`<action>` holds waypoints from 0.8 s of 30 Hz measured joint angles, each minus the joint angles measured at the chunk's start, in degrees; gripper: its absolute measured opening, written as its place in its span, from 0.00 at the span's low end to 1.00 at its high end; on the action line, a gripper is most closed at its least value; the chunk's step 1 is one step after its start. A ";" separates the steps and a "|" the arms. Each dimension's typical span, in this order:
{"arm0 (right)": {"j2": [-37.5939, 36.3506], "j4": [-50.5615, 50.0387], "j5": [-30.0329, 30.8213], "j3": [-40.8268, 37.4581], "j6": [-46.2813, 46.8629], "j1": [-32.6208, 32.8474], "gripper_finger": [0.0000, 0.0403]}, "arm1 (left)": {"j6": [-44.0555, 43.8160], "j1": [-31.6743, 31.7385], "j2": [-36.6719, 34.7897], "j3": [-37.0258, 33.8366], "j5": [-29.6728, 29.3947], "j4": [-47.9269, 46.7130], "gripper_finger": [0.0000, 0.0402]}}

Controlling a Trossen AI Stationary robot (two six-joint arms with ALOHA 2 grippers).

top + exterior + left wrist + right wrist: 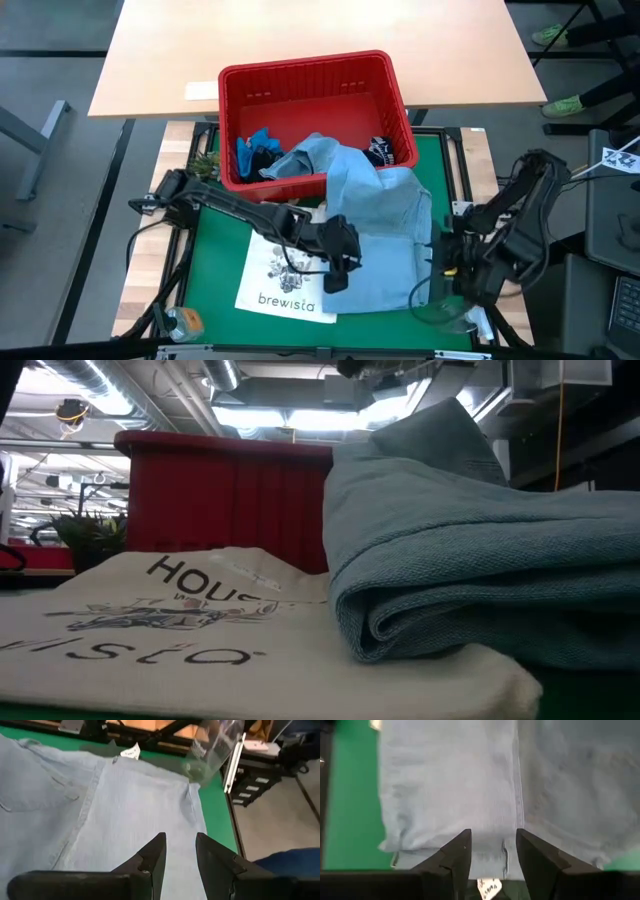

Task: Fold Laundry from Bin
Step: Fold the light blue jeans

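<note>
denim shirt (480, 570): light blue, folded edge lying on the tote bag; in the high view it trails from the bin rim down over the table between both pincers
tote bag (285, 275): white, "brewista" print, flat on the table, under and just beside the left pincer; shirt edge overlaps its side
left pincer (338, 268): over the shirt's edge where it meets the tote bag; fingers (152, 857) apart, a gap between the tips, nothing between them; shirt fabric lies just beyond the tips
right pincer (492, 852): at the shirt's opposite edge, near the table's right side; fingers apart, shirt hem and a small white tag (487, 887) show in the gap; cannot tell if the tips touch the cloth
right arm (510, 225): bent in from the table's right edge, well apart from the left pincer
bin (305, 75): red, slotted sides, beyond both pincers at the far end of the green mat, resting partly on the pale wooden table behind
bright blue garment (255, 150): inside the bin, on the left-pincer side
dark navy garment (382, 152): inside the bin, on the right-pincer side, half hidden by the shirt
green mat (215, 250): covers the table under shirt and tote bag
plant (90, 535): small, beside the bin, far from both pincers
clear plastic piece (215, 747): past the shirt's near right corner, by the right pincer
</note>
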 joint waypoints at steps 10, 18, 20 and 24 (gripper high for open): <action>8.04 -2.70 -0.51 0.00 12.54 -0.03 0.38 | 0.45 -2.01 0.03 -0.02 -0.01 0.09 0.25; 10.89 -1.89 -4.55 0.00 22.49 0.00 0.38 | 0.50 -2.24 0.03 -0.02 -0.02 0.08 0.25; 9.95 -1.96 -4.58 0.00 22.44 0.00 0.38 | 0.52 -2.22 0.03 -0.02 -0.02 0.07 0.25; 5.30 -6.48 -3.67 0.00 23.29 0.02 0.38 | 0.54 -2.22 0.03 -0.02 -0.02 0.09 0.25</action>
